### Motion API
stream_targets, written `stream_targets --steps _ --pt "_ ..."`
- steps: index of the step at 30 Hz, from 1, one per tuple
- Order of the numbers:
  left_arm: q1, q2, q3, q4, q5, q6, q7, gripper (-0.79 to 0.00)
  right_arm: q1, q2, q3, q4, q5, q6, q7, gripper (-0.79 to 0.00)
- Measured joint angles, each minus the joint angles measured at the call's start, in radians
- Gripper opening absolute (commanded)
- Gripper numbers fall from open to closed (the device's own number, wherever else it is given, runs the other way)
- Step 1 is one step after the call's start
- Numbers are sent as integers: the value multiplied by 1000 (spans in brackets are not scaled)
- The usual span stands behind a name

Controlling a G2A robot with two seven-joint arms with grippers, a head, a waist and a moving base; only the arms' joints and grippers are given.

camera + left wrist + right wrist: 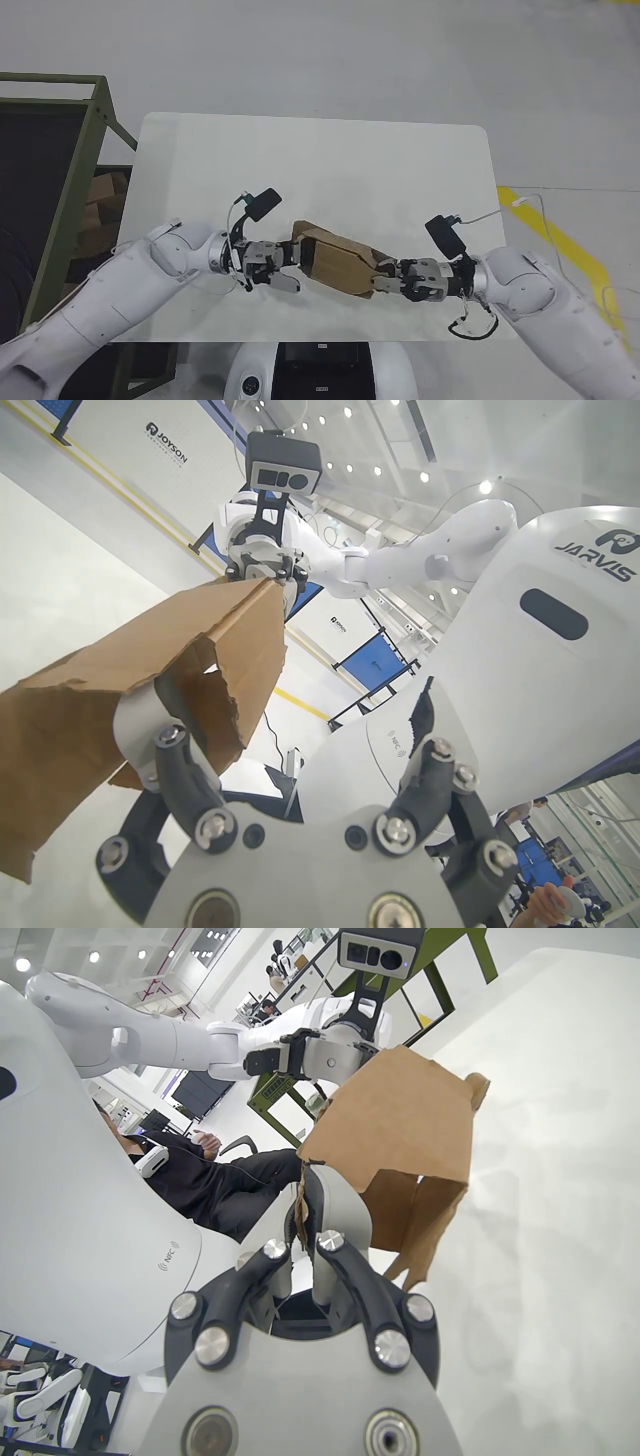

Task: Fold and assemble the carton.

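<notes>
The right gripper [303, 1208] has its jaws pressed together on a thin edge of the brown cardboard carton [335, 262], pinching the board at the carton's right, near corner. The left gripper [280, 700] has its jaws spread wide. One finger [142, 720] lies against the board just under the ragged, torn lip of the carton's left end. The other finger [427, 725] stands well apart from it and touches no cardboard.

The carton spans the gap between the two grippers. It is a partly opened sleeve with both ends unsealed. Its long axis runs from left to right and slants a little, with the right end nearer the robot. At the right end a loose flap [415, 1263] hangs beside the pinched edge, and a small tab [479, 1087] sticks out at the far corner. The top panel is flat and creased along one long edge.

The carton sits over the near middle part of the white rectangular table [320, 160]. It is held well above the tabletop.

Left of the table stands an olive-green metal rack [97, 120], with brown cardboard pieces [100, 205] stacked inside it.
</notes>
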Motion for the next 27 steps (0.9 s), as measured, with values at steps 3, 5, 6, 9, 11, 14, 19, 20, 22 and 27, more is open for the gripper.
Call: stream_targets --steps 3,5,6,9,11,14,19,20,22,27 --pt "-14 3 18 5 -4 0 0 0 1 -1 0 1 1 -7 -5 -785" --pt "-23 4 30 7 -9 0 0 0 0 -2 1 2 3 -18 -9 -785" --pt "-26 4 35 7 -11 0 0 0 0 -2 2 3 6 -24 -11 -785" --pt "-38 5 52 7 -23 0 0 0 -5 -2 1 4 22 -49 -17 -785" --pt "-46 6 62 7 -31 0 0 0 -4 -3 -1 -1 38 -50 -11 -785" --pt "-57 6 80 4 -40 0 0 0 0 -2 -4 -2 57 -49 6 -785" --pt "-77 3 109 -4 -52 0 0 0 7 -5 -10 4 74 -49 26 -785" --pt "-81 2 113 -5 -56 0 0 0 9 -5 -11 5 75 -49 29 -785" --pt "-87 1 121 -8 -67 0 0 0 13 -7 -15 8 78 -49 33 -785" --pt "-98 -3 132 -3 -72 0 0 -62 23 -12 -27 15 80 -49 43 -785"
